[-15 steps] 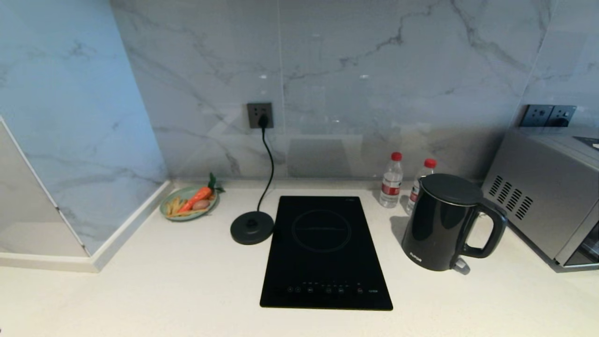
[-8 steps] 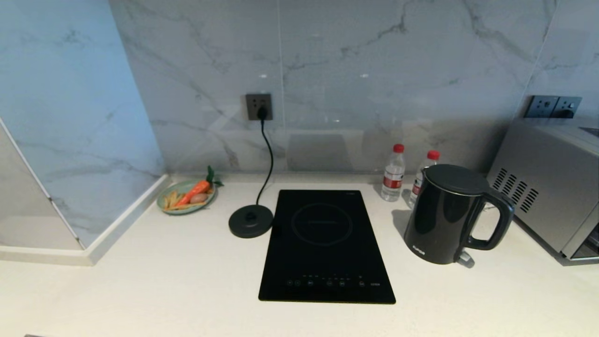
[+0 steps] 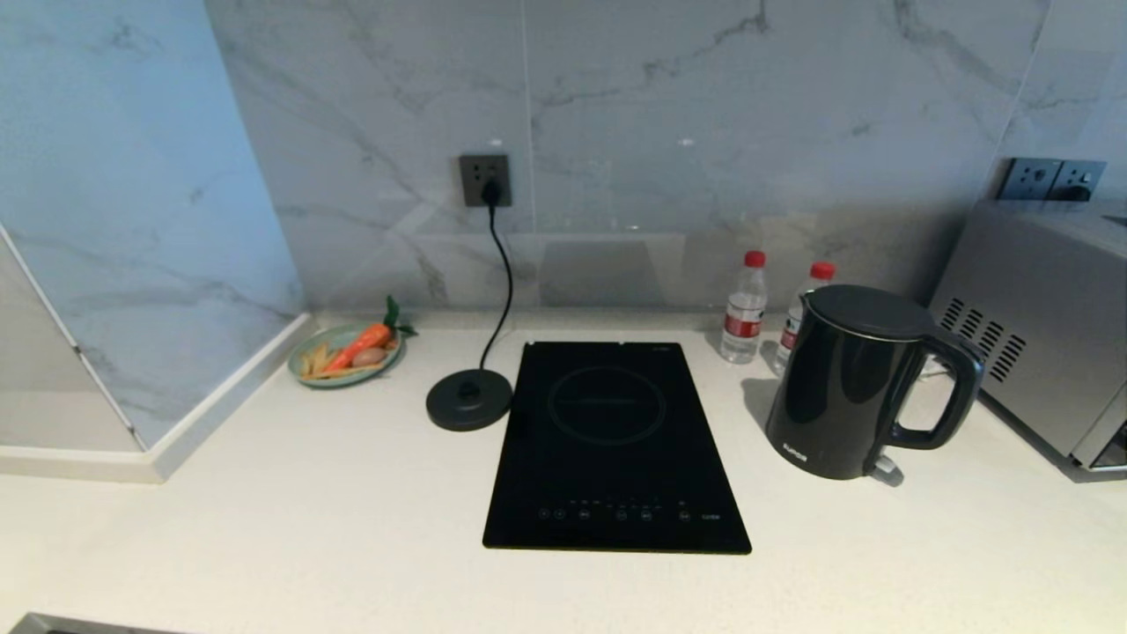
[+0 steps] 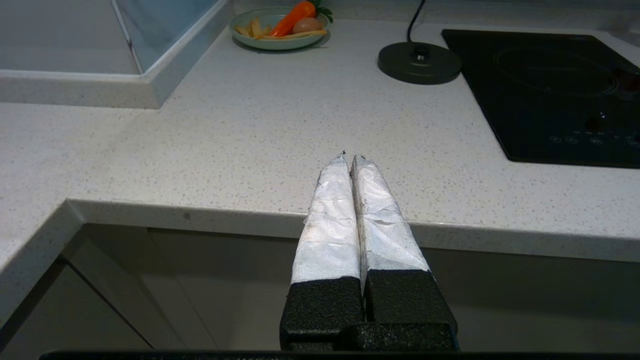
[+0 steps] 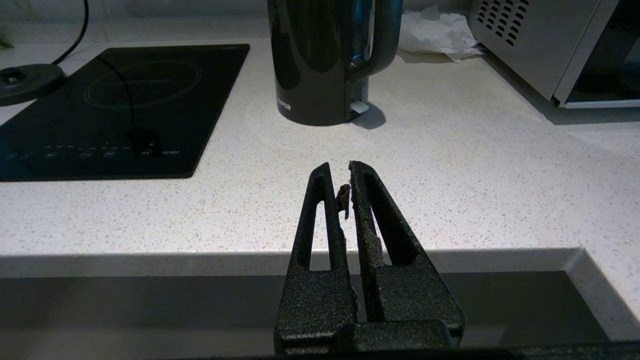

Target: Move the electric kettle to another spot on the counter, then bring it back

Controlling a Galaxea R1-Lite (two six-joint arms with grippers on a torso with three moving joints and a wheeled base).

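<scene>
The glossy black electric kettle [image 3: 845,383] stands upright on the white speckled counter [image 3: 308,493], right of the black cooktop [image 3: 612,445], its loop handle turned to the right. In the right wrist view the kettle [image 5: 320,65] is straight ahead of my right gripper [image 5: 340,167], which is shut, holds nothing and hangs at the counter's front edge, well short of the kettle. My left gripper [image 4: 348,157], its fingers wrapped in white, is shut and empty over the front edge, left of the cooktop [image 4: 555,85]. Neither arm shows in the head view.
The round black power base [image 3: 469,400] with its cord sits left of the cooktop. A green plate [image 3: 347,356] of toy food lies at the back left. Two water bottles [image 3: 742,308] stand behind the kettle. A steel microwave [image 3: 1048,308] fills the right side, crumpled paper [image 5: 435,32] beside it.
The whole head view has shifted: the counter and everything on it sit higher in the picture, so the camera has moved. Nothing on the counter has moved by itself.
</scene>
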